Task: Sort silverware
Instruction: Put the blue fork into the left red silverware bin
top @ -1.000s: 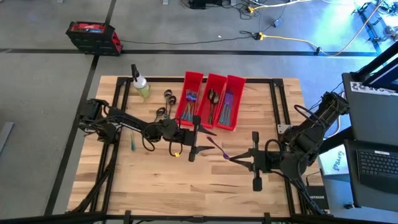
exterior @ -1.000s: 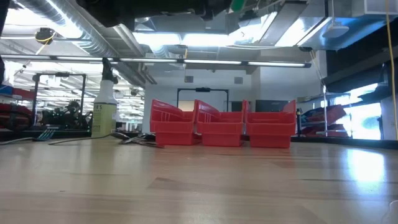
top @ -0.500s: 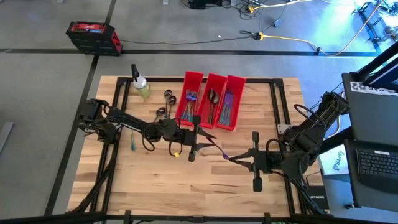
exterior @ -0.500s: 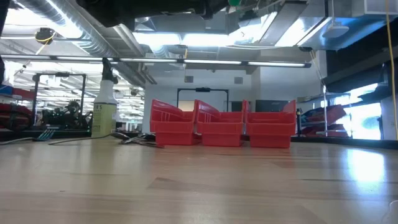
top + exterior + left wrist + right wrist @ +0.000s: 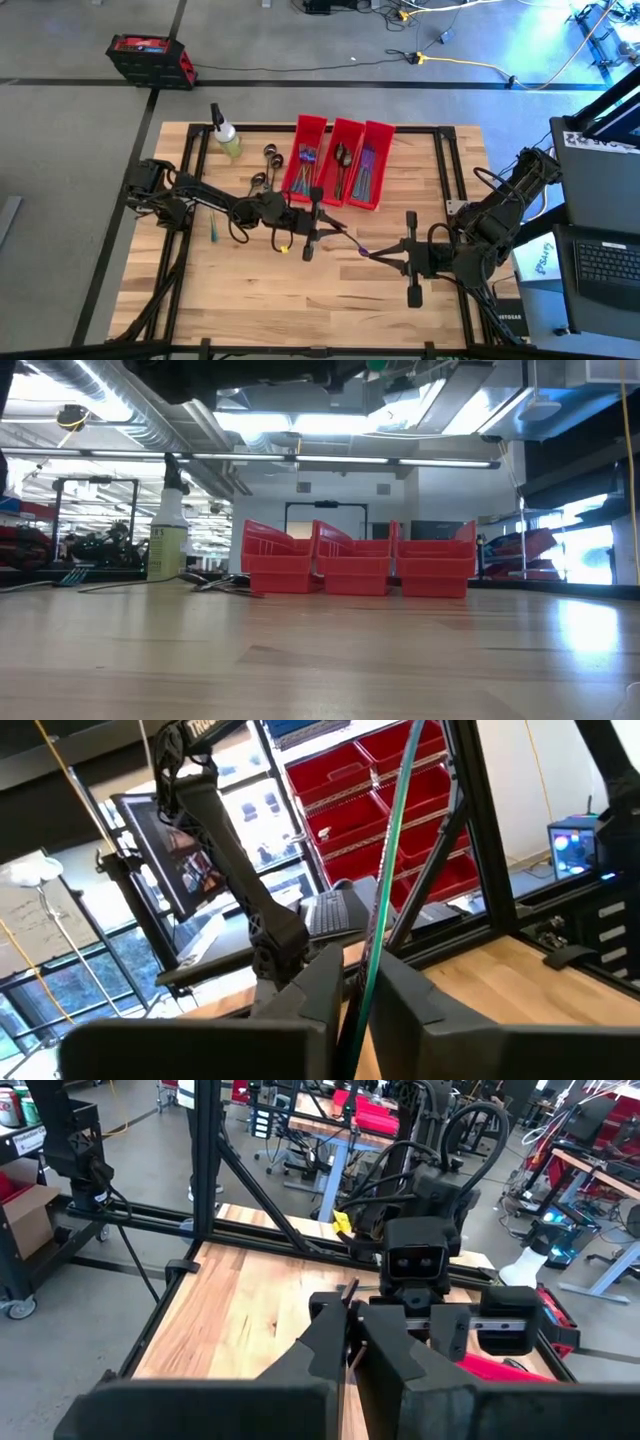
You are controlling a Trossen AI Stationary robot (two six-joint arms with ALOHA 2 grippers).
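A thin iridescent piece of silverware (image 5: pixel 346 237) hangs above the table's middle, spanning between my two grippers. My left gripper (image 5: pixel 320 226) reaches in from the table's left and is shut on its teal end. My right gripper (image 5: pixel 374 255) comes from the right and is shut at its purple end. Three red bins (image 5: pixel 340 160) at the far middle hold sorted pieces. Dark spoons (image 5: pixel 268 158) and a teal fork (image 5: pixel 213 229) lie flat on the table at the left. My left gripper pinches the piece's teal end (image 5: pixel 362 988) between its two fingers, coming level from the table's left. The piece runs on past the fingertips (image 5: pixel 322 982), roughly along them, lifted clear of the table. My right gripper pinches the purple end (image 5: pixel 363 250) between its shut fingers (image 5: pixel 325 1342), reaching from the table's right. The piece is clear of the table.
A spray bottle (image 5: pixel 225 136) stands at the far left corner, and also shows in the low view (image 5: pixel 167 540) beside the bins (image 5: pixel 355 565). Black frame rails (image 5: pixel 445 160) run along the table's edges. The near half of the wooden top (image 5: pixel 300 300) is bare.
My left gripper's fingers have drawn together and taken hold of the teal end of the piece. Both arms and the piece have kept their place.
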